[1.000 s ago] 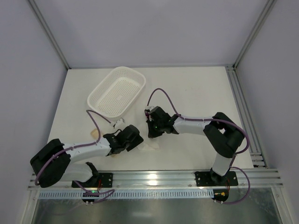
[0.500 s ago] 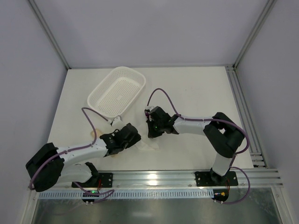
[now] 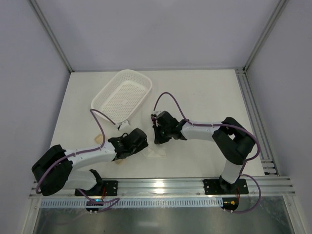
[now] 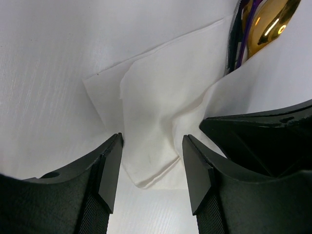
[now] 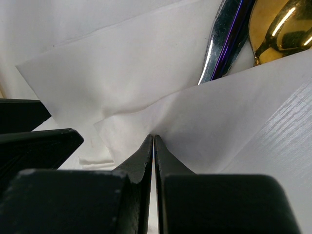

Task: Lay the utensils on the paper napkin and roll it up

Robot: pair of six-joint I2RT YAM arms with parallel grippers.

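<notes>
Left gripper: half open, jaws astride the napkin's rumpled near corner, gripping nothing. Right gripper: closed tight, tips against a raised fold. You can't tell whether paper is pinched. Utensils poke out from under that fold's edge. The napkin lies between both grippers, near the table's front edge. Basket sits well apart behind.

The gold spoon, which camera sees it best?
The right wrist view: the gold spoon fills its top right corner, big and shiny, its handle going under the paper napkin. The left wrist view shows it smaller, cut off at the edge. The top external view is too far away to make it out.
</notes>
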